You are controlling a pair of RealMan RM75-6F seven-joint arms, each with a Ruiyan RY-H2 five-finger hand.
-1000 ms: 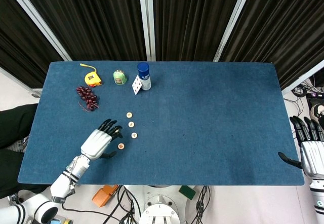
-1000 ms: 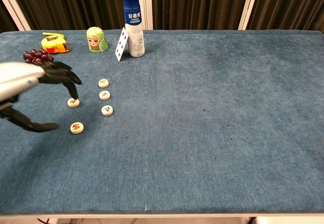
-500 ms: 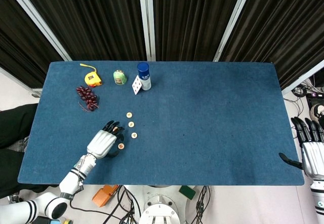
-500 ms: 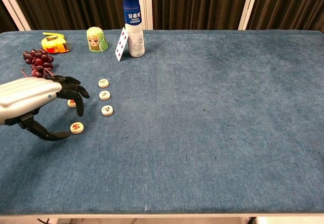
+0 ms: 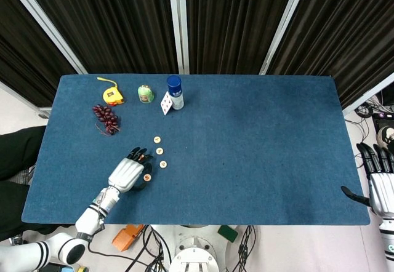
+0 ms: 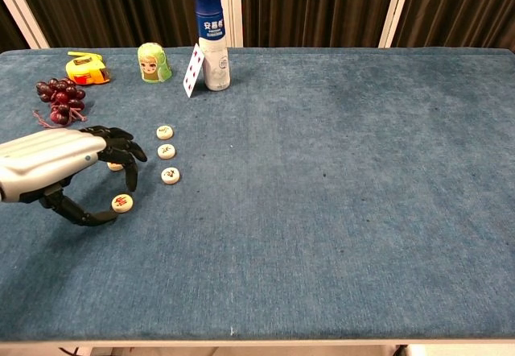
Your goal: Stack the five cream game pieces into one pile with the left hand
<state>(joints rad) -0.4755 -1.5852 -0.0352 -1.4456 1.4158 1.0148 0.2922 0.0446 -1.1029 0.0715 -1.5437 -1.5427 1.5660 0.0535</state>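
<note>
The head view looks almost straight down from high above the near edge of the blue table (image 5: 258, 149), far enough back to take in the whole tabletop, the dark curtains (image 5: 234, 20) beyond its far edge and the floor at both sides. The chest view sits low at that same near edge and faces across the cloth toward the curtains, so close that the table fills the frame. Both views share the far-left cluster, with the blue-capped bottle (image 5: 175, 92) (image 6: 210, 38), the yellow tape measure (image 5: 112, 93) (image 6: 87, 68) and the grapes (image 5: 105, 118) (image 6: 56, 100).
</note>
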